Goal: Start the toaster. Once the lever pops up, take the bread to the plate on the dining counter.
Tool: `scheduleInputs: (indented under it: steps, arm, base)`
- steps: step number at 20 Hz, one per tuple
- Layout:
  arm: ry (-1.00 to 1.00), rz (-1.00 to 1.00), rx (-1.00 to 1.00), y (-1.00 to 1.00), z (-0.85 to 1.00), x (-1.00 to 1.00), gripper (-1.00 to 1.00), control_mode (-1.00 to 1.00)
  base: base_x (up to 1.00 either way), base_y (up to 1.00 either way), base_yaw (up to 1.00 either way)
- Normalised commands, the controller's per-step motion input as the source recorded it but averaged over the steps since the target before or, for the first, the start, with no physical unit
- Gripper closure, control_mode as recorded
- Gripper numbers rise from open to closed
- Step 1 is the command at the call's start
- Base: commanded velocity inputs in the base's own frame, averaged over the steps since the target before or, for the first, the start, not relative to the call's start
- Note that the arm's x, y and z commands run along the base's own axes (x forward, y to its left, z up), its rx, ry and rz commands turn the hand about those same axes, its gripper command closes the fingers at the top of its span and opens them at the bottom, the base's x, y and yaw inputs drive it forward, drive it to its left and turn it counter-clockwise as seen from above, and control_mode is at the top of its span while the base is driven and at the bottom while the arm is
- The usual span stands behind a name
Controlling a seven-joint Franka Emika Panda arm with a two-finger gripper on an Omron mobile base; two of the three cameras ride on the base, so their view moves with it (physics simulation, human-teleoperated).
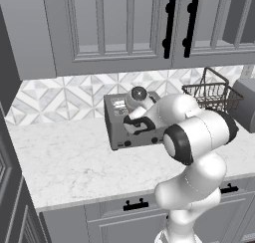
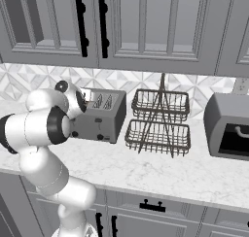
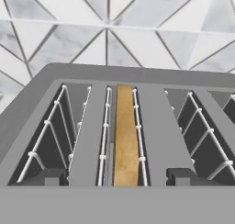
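End effector (image 3: pixel 114 178) hangs right over the top of the toaster (image 3: pixel 151 76), and its two dark tips are wide apart with nothing between them but air, so it is open and holds nothing. The bread (image 3: pixel 126 136) stands on its edge in one slot, second from the left in the hand view, with a tip on each side of it but not touching it. It looks like the step now is to grab the bread and lift it out (I cannot see the levers from here, so I cannot tell if they are up). To do this well, the end effector should go straight down, keep the slice in the middle, and pinch its two flat faces softly. The tips should slip in beside the white wires and not bump them. Then it should pull straight up so the slice does not catch or snap. Now the counting: one slice of bread, one toaster with four slots, and two small black knobs on its front. The toaster sits on one white bench (image 1: pixel 64 157). Beside it stands one black wire rack (image 2: pixel 158 122) with two baskets, and farther along is one dark grey box (image 2: pixel 228 126).
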Motion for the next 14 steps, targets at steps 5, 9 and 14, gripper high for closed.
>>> scheduleInputs:
  steps: [5,9,14]
  arm:
    - [0.0,0.0,0.0,0.0,-0.02,0.0,1.0,-1.0]
    - [-0.06,0.0,0.04,0.0,0.06,0.0,1.0,-1.0]
    - [-0.25,0.0,0.04,0.0,0.24,0.0,1.0,-1.0]
  base:
    - [0.0,0.0,0.0]
    - [0.0,0.0,0.0]
    - [0.0,0.0,0.0]
